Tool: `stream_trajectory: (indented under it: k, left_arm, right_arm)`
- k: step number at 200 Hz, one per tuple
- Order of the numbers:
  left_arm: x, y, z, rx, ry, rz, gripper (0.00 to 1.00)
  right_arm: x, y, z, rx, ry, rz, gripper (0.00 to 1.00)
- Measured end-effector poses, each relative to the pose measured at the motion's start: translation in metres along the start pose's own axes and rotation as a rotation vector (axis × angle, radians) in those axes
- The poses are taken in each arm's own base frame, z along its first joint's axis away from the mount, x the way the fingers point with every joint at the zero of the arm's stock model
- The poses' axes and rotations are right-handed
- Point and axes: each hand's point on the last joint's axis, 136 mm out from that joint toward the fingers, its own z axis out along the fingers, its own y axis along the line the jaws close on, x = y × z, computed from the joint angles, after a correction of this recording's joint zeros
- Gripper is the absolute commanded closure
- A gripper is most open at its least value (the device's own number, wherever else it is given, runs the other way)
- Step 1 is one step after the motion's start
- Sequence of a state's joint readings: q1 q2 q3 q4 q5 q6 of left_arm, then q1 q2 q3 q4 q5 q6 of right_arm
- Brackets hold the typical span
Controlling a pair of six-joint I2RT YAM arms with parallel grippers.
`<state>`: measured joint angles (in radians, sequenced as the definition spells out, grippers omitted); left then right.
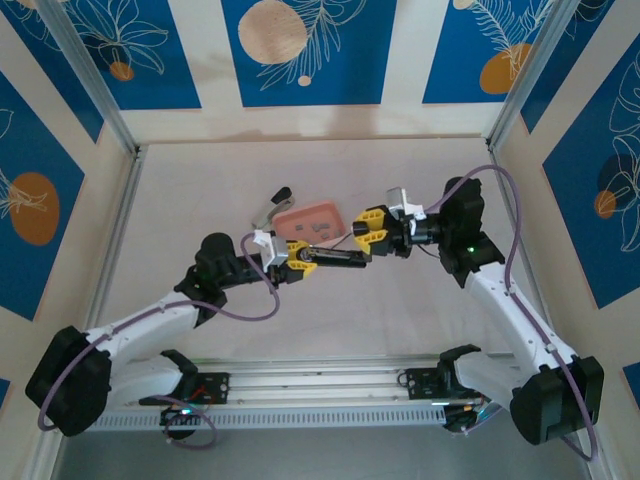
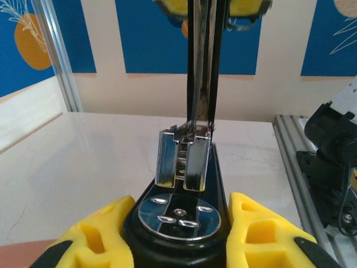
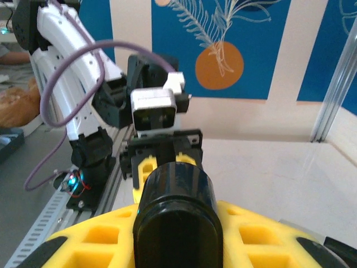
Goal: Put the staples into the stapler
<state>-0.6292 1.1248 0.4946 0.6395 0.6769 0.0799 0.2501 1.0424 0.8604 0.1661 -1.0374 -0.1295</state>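
Note:
A black stapler (image 1: 335, 257) is held open above the table, its top cover swung up. My left gripper (image 1: 297, 260) is shut on its front end. In the left wrist view the round silver anvil plate (image 2: 178, 216) and the chrome magazine mouth (image 2: 184, 159) sit between the yellow fingers (image 2: 92, 237). My right gripper (image 1: 375, 232) is shut on the front end of the raised top cover. In the right wrist view that end is the black rounded stapler (image 3: 175, 212) between yellow pads (image 3: 268, 234). Small grey specks, likely the staples (image 1: 318, 229), lie on the pink tray (image 1: 300, 217) just behind the stapler.
A small grey and black tool (image 1: 272, 205) lies left of the tray. Aluminium posts (image 1: 95, 80) and patterned walls enclose the table. The rail (image 1: 320, 385) with the arm bases runs along the near edge.

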Motion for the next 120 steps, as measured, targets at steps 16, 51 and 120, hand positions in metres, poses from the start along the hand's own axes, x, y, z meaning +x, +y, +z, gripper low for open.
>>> stream_trajectory:
  k: [16, 51, 120]
  left_arm:
    - [0.010, 0.003, 0.003, -0.007, 0.018, -0.018, 1.00]
    - [0.036, 0.008, 0.012, -0.004, 0.075, -0.062, 1.00]
    - [0.062, 0.010, 0.050, 0.061, 0.127, -0.110, 1.00]
  right_arm:
    - [-0.008, -0.003, -0.005, 0.014, -0.026, -0.001, 1.00]
    - [-0.037, -0.003, -0.011, 0.037, -0.087, -0.024, 1.00]
    - [-0.071, -0.010, -0.004, 0.132, -0.198, -0.012, 1.00]
